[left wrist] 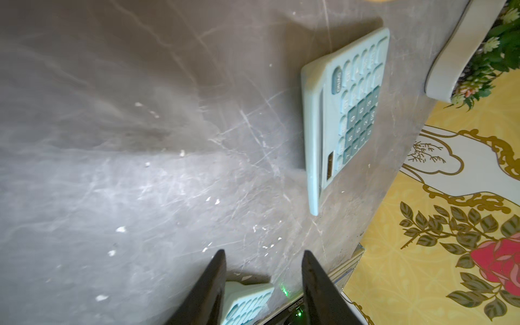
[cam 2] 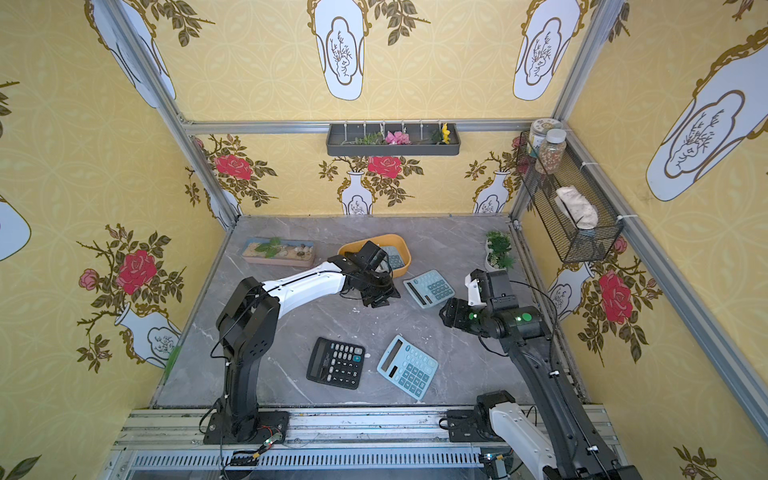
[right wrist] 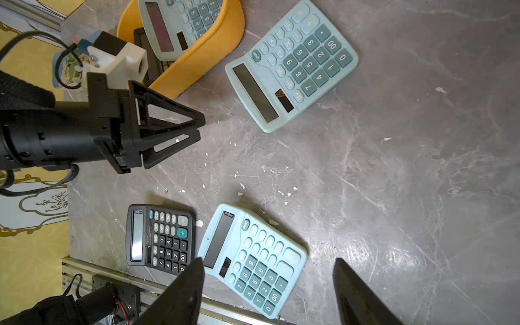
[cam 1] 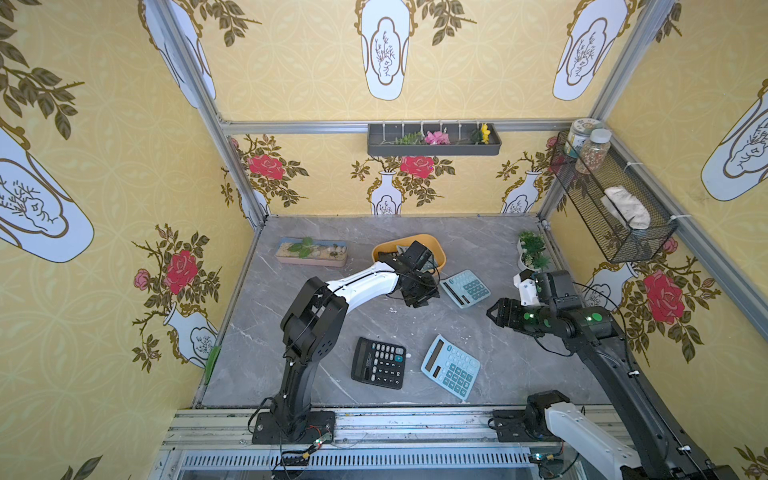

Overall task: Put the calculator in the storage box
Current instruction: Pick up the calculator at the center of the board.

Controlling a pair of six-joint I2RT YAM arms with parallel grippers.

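Observation:
The orange-yellow storage box [cam 1: 432,243] [right wrist: 197,62] stands at the back middle of the grey table. A light blue calculator [right wrist: 180,22] [cam 2: 392,257] lies in it over a dark one [right wrist: 152,64]. Another light blue calculator [cam 1: 465,288] [left wrist: 346,112] [right wrist: 289,64] lies just right of the box. A black calculator [cam 1: 379,363] [right wrist: 160,239] and a third light blue calculator [cam 1: 451,367] [right wrist: 253,259] lie near the front. My left gripper [cam 1: 424,301] [left wrist: 264,253] hovers open and empty in front of the box. My right gripper [cam 1: 492,312] [right wrist: 268,261] is open and empty, above the table's right side.
A pink-and-blue planter tray [cam 1: 311,251] sits at the back left and a potted plant [cam 1: 532,251] at the back right. A black wire mesh basket [cam 1: 615,208] hangs on the right wall. A grey flower shelf [cam 1: 434,141] hangs on the back wall.

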